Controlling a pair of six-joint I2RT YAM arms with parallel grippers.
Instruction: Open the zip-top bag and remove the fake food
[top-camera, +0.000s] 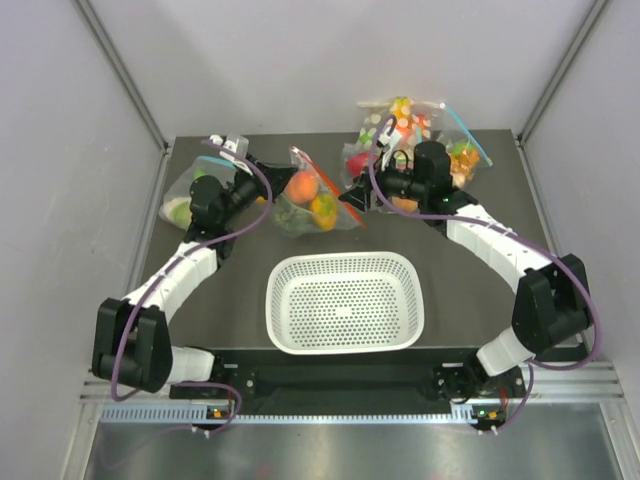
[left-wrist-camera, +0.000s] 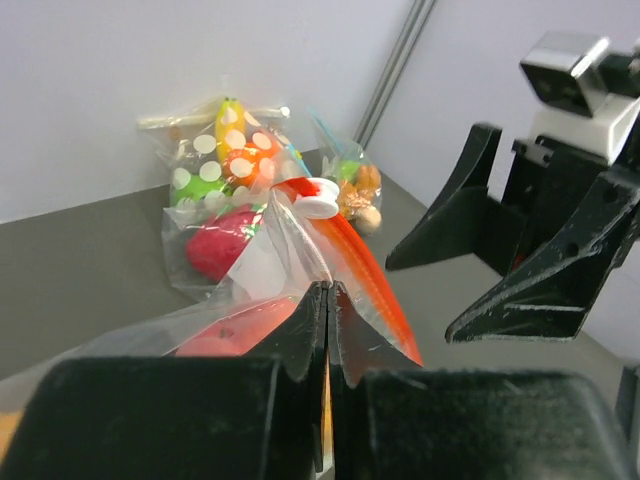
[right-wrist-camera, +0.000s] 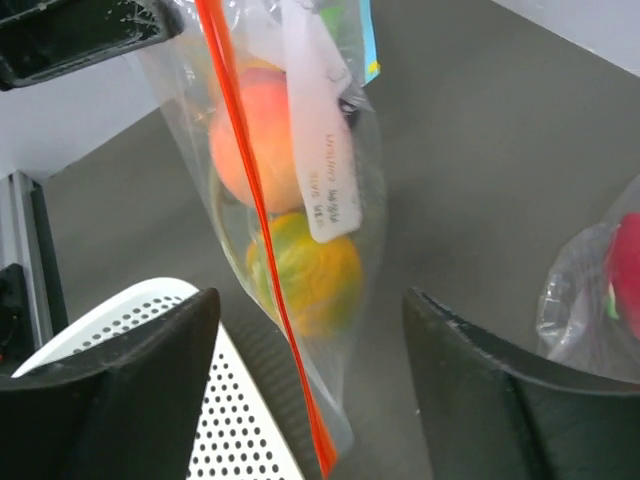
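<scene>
The zip-top bag (top-camera: 303, 200), clear with a red-orange zip strip (right-wrist-camera: 258, 240), hangs between both arms behind the basket. My left gripper (left-wrist-camera: 328, 289) is shut on the bag's clear plastic beside the strip (left-wrist-camera: 365, 275); in the top view this gripper (top-camera: 267, 194) sits at the bag's left edge. Fake food shows inside: an orange-red peach (right-wrist-camera: 250, 140) above a yellow-orange mango (right-wrist-camera: 318, 275), and a green piece (top-camera: 289, 213). My right gripper (right-wrist-camera: 310, 300) is open, fingers apart on either side of the bag's lower end, touching nothing. From above it (top-camera: 353, 200) sits just right of the bag.
A white perforated basket (top-camera: 345, 335) stands at the table's near middle; its rim (right-wrist-camera: 160, 400) lies under my right gripper's left finger. Other clear bags of toy food lie at the back right (top-camera: 410, 130) and far left (top-camera: 185, 195). A red toy's bag (left-wrist-camera: 215, 245) lies behind.
</scene>
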